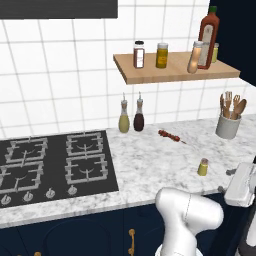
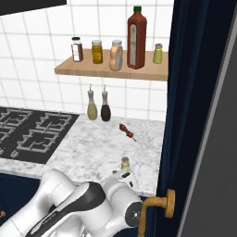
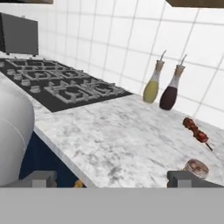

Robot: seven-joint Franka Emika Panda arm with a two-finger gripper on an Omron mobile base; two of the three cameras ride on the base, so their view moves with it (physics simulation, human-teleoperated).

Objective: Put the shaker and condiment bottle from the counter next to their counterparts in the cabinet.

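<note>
The gripper (image 3: 113, 178) is spread wide and empty, just short of the shaker (image 1: 203, 167) on the counter (image 1: 145, 160). Beyond it, the condiment bottle (image 1: 195, 57) is seen on the cabinet (image 1: 150, 74), beside the red-brown bottle (image 1: 208, 35).

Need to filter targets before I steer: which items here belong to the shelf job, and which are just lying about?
Job:
- shaker on the counter
- condiment bottle, already on the shelf
- tall red-brown bottle
- twin shaker

Lying about:
- two cruets
- skewer
- utensil crock
- two jars
- hob
</note>
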